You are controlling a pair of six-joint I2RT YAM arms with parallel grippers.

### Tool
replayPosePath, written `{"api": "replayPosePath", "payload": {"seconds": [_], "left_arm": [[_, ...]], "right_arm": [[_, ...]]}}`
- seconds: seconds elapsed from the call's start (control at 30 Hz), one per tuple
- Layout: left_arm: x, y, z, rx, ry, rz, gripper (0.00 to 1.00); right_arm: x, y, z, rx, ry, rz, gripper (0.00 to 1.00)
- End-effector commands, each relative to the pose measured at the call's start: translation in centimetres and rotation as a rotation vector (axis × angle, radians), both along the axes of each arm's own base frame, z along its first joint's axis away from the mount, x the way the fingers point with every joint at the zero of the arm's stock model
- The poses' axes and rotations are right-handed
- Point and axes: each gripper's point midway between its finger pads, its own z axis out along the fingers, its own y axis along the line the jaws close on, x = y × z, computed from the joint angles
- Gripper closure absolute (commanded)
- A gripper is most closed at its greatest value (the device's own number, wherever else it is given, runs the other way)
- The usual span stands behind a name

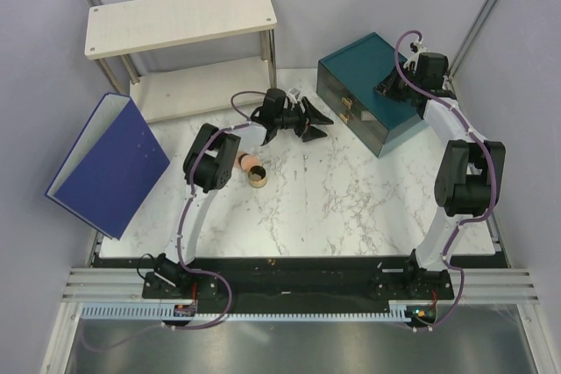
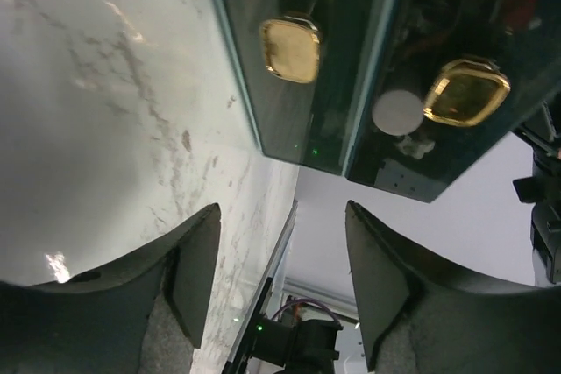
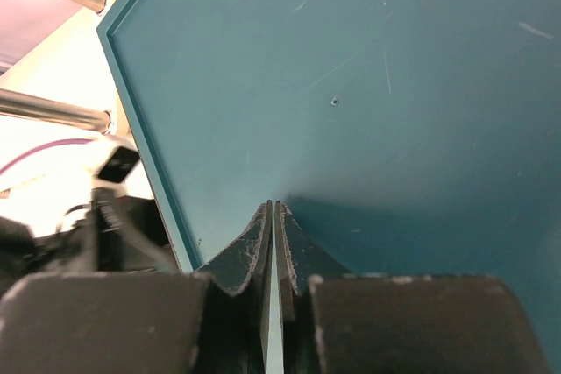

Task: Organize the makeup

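Makeup lay behind your left gripper, fingers apart, facing the drawer box and its gold handle | right gripper, fingers together, over the box top, farther off.

Lab test cell: grey screens, aluminium frame

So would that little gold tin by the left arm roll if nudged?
Probably not: the gold tin seems to sit flat on the marble table, so it should slide. Its small round wall could slip from a claw.
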Motion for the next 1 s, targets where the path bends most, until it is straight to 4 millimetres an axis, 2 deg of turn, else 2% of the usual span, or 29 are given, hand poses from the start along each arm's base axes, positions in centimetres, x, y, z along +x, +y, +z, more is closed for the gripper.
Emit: {"api": "replayPosePath", "payload": {"seconds": [0.0, 0.17, 0.33, 0.37, 0.43, 0.77, 0.97], "left_arm": [[0.7, -1.8, 1.0, -0.084, 0.038, 0.002, 0.42], [1.9, -3.2, 0.1, -0.089, 0.062, 0.035, 0.43], [2.5, -4.2, -0.4, -0.096, 0.091, 0.072, 0.42], [2.6, -4.3, -1.1, -0.092, 0.101, 0.073, 0.42], [2.7, -4.6, -1.2, -0.093, 0.102, 0.079, 0.41], [3.9, -4.4, -3.7, -0.075, 0.175, 0.18, 0.39], [4.2, -3.9, -5.5, -0.046, 0.207, 0.226, 0.43]], "right_arm": [[-4.1, 0.4, -7.8, -0.019, 0.275, 0.008, 0.89], [-4.0, 0.5, -7.7, -0.013, 0.273, 0.011, 0.89], [-4.1, 0.4, -7.6, -0.012, 0.273, 0.011, 0.88], [-4.1, 0.5, -7.6, -0.012, 0.272, 0.01, 0.88], [-4.1, 0.4, -7.5, -0.018, 0.27, 0.011, 0.88], [-4.1, 0.4, -7.4, -0.019, 0.267, 0.014, 0.88], [-4.0, 0.0, -7.2, -0.016, 0.265, 0.005, 0.88]]}}
